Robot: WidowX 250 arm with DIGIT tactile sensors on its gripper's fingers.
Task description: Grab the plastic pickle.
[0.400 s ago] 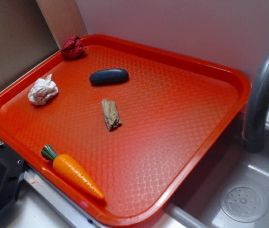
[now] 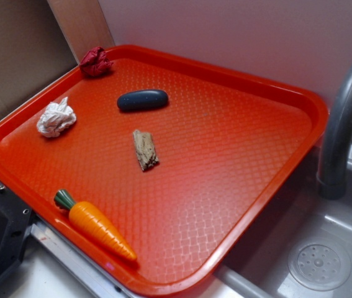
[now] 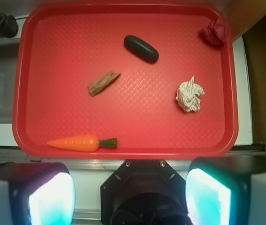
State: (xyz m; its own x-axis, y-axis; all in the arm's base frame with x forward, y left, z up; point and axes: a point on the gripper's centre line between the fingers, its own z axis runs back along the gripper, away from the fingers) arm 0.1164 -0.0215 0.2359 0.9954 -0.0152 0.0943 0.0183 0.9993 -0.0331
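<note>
Red tray beside a sink holds the dark pickle at its far side, lying diagonally, well ahead of the open, empty hand.

The plastic pickle looks smooth, faintly glossy. The tray is textured plastic. The wood chunk looks rough, matt.

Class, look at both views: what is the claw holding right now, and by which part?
Nothing. The claw is open and far above the red plastic tray; the dark green oblong plastic pickle lies untouched on it.
</note>
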